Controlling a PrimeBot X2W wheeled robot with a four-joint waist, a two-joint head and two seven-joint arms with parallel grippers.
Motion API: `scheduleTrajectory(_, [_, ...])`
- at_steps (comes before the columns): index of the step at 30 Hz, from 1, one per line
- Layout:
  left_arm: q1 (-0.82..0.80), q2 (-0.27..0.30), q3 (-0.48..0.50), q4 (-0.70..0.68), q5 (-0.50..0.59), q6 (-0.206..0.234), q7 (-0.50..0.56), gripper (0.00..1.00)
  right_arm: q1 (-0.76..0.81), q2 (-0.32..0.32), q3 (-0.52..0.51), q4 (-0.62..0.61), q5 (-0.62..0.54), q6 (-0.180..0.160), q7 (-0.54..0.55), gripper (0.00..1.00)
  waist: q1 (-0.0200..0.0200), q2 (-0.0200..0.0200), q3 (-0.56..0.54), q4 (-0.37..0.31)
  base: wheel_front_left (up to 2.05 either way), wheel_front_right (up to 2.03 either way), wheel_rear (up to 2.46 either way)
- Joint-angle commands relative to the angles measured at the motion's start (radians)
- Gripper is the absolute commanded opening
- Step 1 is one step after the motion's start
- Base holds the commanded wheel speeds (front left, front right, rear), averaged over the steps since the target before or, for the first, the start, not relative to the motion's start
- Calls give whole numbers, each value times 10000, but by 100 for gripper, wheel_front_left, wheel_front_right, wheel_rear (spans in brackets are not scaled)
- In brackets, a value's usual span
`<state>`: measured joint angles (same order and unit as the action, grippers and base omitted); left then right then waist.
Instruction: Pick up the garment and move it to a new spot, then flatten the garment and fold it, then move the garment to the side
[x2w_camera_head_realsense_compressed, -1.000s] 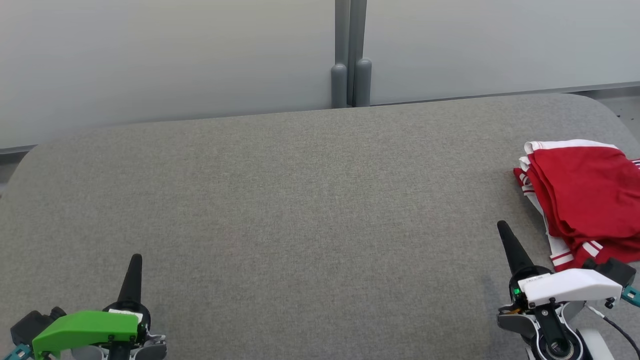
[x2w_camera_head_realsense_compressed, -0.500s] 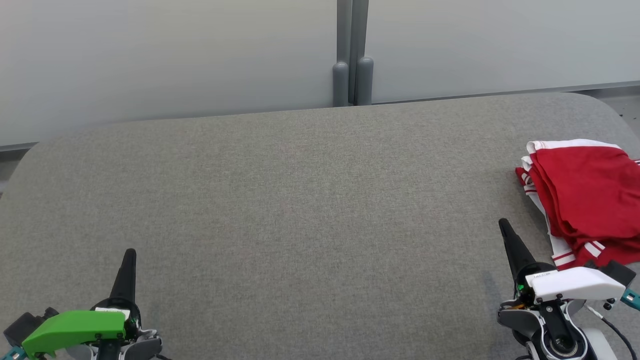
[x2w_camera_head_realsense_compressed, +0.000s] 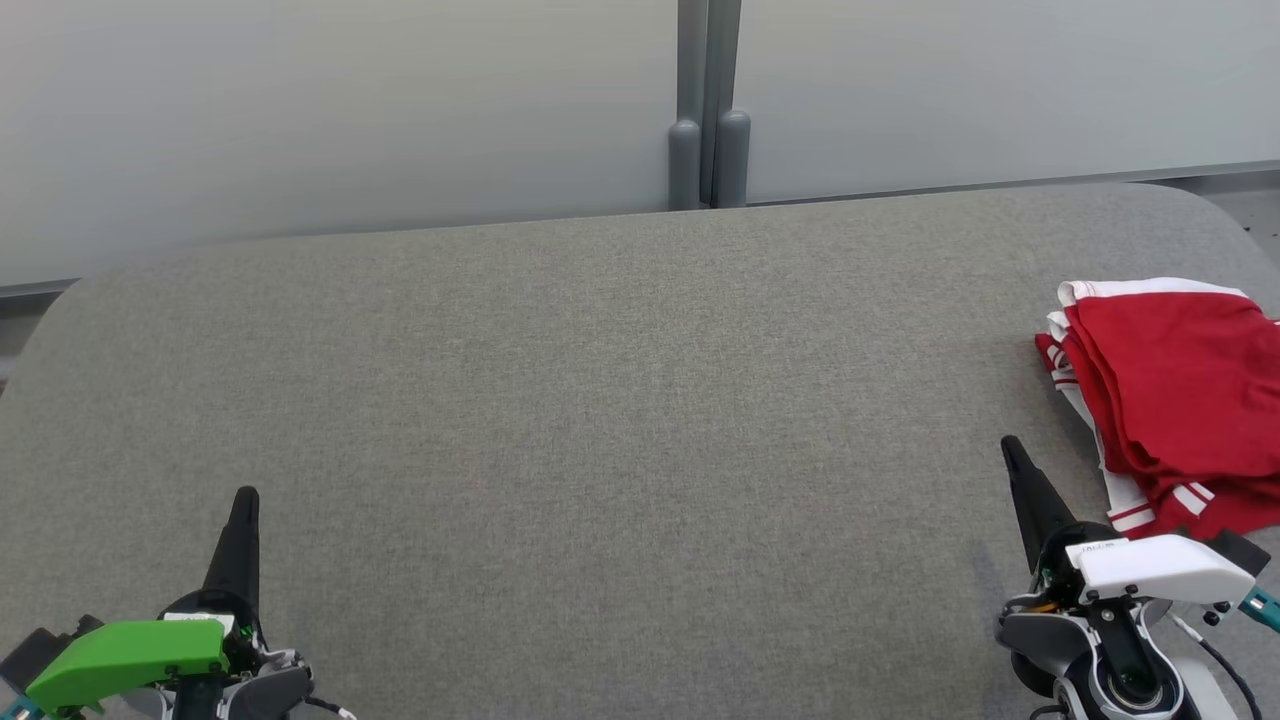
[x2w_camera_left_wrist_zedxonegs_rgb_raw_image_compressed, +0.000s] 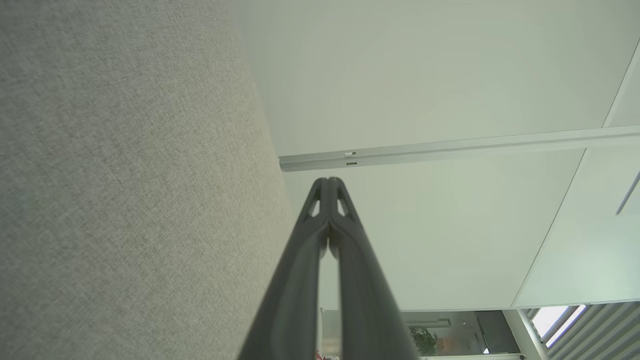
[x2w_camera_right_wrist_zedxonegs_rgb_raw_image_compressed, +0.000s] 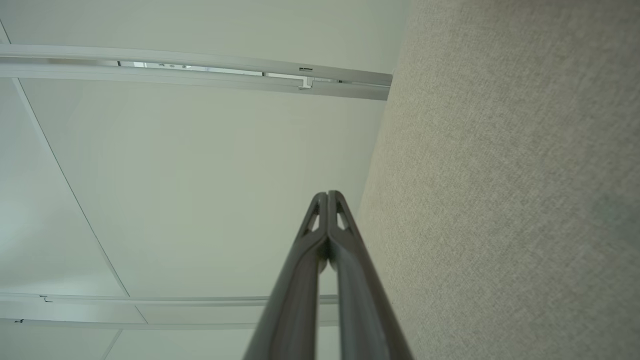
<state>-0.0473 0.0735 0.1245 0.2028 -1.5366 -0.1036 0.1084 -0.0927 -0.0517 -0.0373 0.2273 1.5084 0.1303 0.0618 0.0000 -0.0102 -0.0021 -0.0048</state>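
Since a second ago, our left gripper (x2w_camera_head_realsense_compressed: 243, 497) is sliding further into the lower left corner of the head view, its green housing shifting toward the left edge, while the whole picture drifts slightly right, which we take for the camera moving. Our right gripper (x2w_camera_head_realsense_compressed: 1008, 445) barely changes place at the lower right. Both are clenched and hold nothing; each wrist view shows the two dark fingers pressed together with the grey pad (x2w_camera_head_realsense_compressed: 600, 400) off to one side. The garment (x2w_camera_head_realsense_compressed: 1170, 390) lies folded at the right edge of the frame, red with white striped trim, partly cut off by the frame edge, so we cannot tell how close it sits to the pad's rim. We judge the task as good as done. The risk is on the right: that gripper sits just beside the garment's lower striped hem, and a careless sideways pull-back could catch the trim and drag the loose layers open or nudge the stack outward.
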Motion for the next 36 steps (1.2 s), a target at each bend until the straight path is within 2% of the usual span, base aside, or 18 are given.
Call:
scheduleTrajectory(1, [-183,-38,91,13,-177,-83,64,0,-143,-47,-32,31,219,7,52,0,0,90,6,5,0,0,0])
scheduleTrajectory(17, [-278,-166,459,60,-879,-328,350,0,-173,-43,-93,172,1214,7,148,0,0,102,55,50,0,0,0])
scheduleTrajectory(36, [-279,-187,481,57,-827,-306,361,0,-173,-24,-108,163,1152,7,162,0,0,102,55,49,0,0,0])
